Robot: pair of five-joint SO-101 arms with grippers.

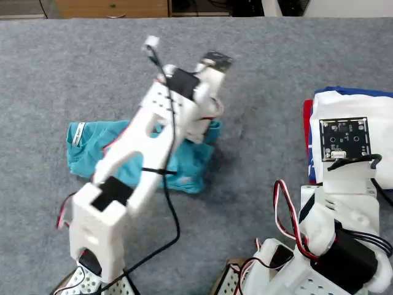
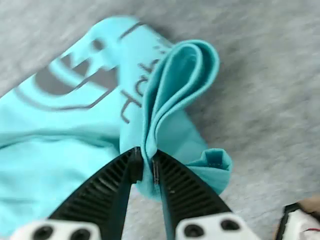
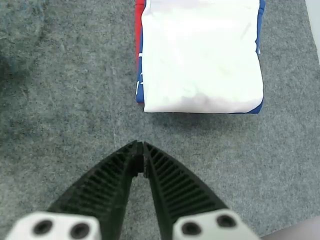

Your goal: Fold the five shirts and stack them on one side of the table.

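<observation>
My left gripper [image 2: 146, 167] is clenched on a soft doubled fold of the teal shirt [image 2: 65, 130], whose grey print spreads beyond the tips. My right gripper [image 3: 140, 152] is closed on nothing over the felt-like grey table [image 3: 60, 100], with open room on both flanks. Ahead lies the stack [image 3: 200, 60], white on top with blue and red edges beneath.

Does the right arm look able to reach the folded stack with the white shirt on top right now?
Probably yes: the stack lies straight ahead of its shut, empty jaws, with just grey table between them.
</observation>
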